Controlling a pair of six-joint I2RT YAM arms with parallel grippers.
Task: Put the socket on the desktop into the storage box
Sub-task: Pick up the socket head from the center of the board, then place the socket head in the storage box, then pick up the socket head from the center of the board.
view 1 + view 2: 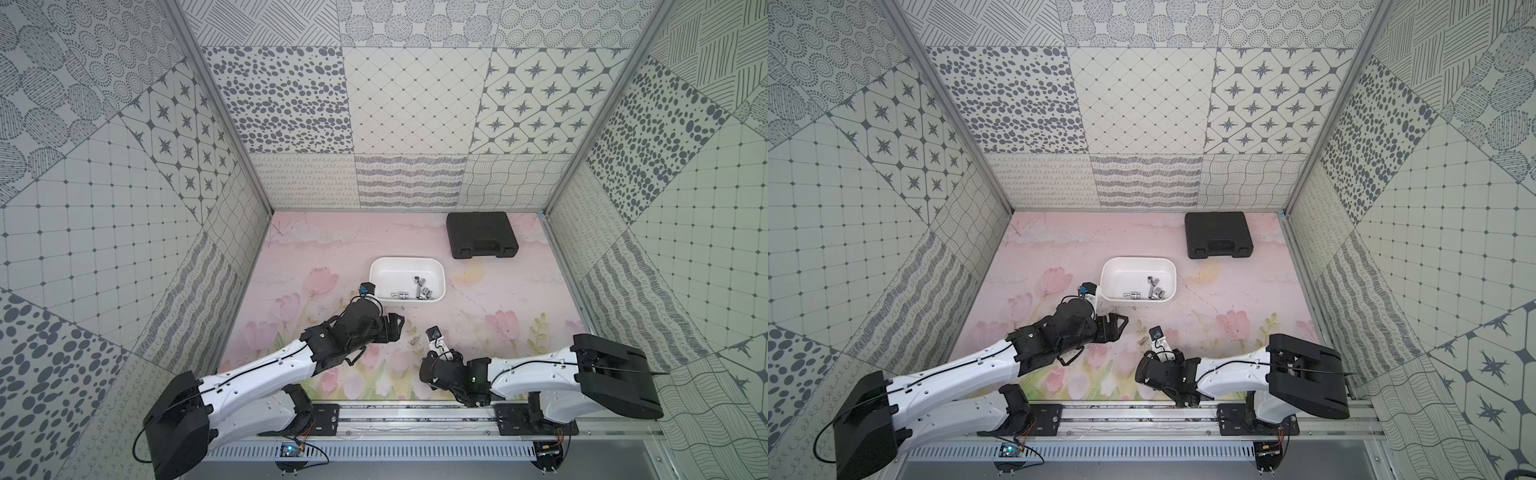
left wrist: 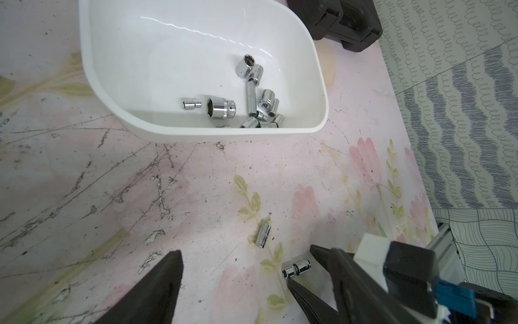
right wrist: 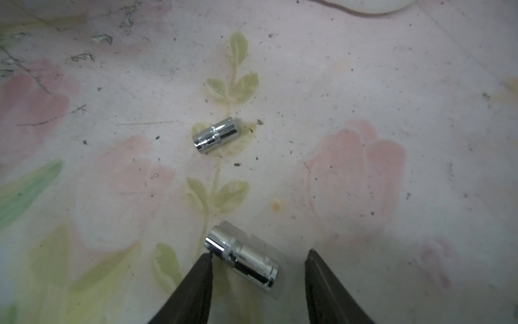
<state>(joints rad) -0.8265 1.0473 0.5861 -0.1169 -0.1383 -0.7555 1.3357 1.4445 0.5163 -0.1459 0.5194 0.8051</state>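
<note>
Your right gripper (image 3: 258, 252) is spread open, not clamped. Its two dark, matte, wedge-shaped fingers (image 3: 193, 289) straddle socket A (image 3: 242, 262), a short mirror-chrome cylinder w/ a step & a fine knurled band. It lies on its side on the desktop (image 3: 364, 84). One fingertip touches the rim of A's end; the other stands clear, w/ bare mat btw it & the metal. So A is bracketed, not grasped.

Socket B (image 3: 215, 135) has the same bright stepped shape. It also lies on its side, out beyond the tips on a printed green leaf sprig, apart from A. Neither is in the box yet.

Your left gripper (image 1: 395, 326) is open & holds nothing. In the left wrist view its blunt black fingers show w/ socket A in view between them.

The storage box (image 1: 392, 272) is glossy white plastic, shallow, w/ rounded corners & a plain smooth rim. In both top views it sits mid-desktop, beyond both grippers. The boxed sockets (image 2: 251, 101) are all chrome: one fat w/ a hex bore, one long & slim, the rest small & piled near one wall.

The black case (image 1: 482, 235) is matte moulded plastic w/ a handle. It lies closed toward the back right corner, apart from the box.

The desktop is a pink tulip-print mat, scuffed, scratched & speckled w/ dark grit.
</note>
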